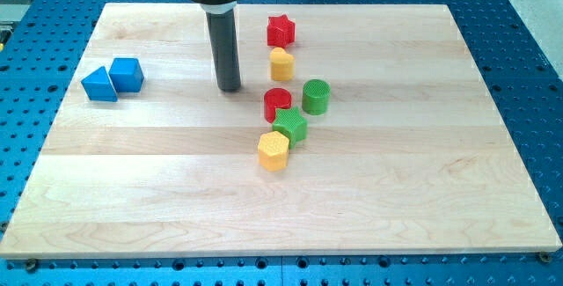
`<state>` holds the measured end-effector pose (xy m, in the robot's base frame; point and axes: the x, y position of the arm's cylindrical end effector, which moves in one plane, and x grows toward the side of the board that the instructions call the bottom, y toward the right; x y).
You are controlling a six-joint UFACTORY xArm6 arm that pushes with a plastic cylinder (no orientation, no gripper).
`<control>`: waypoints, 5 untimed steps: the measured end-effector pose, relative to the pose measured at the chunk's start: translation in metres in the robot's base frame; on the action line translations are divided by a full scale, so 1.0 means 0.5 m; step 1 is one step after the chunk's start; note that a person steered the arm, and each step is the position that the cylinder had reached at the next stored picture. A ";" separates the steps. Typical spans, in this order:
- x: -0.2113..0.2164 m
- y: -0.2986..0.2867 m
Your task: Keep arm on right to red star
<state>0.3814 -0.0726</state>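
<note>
The red star [281, 31] lies near the view's top, a little right of the middle. My tip [230, 88] stands on the board to the left of and below the star, well apart from it. A yellow block [281, 63] sits right below the star. Further down lie a red cylinder [277, 104], a green cylinder [316, 96], a green star [289, 126] and a yellow hexagon [274, 150]. My tip is left of the red cylinder and touches no block.
A blue triangle [98, 84] and a blue cube [127, 74] sit together at the view's left. The wooden board [422, 189] lies on a blue perforated table [528, 57]. The arm's mount is at the top edge.
</note>
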 end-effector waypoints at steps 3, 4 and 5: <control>-0.009 0.156; -0.025 0.205; -0.025 0.205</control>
<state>0.3689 0.0299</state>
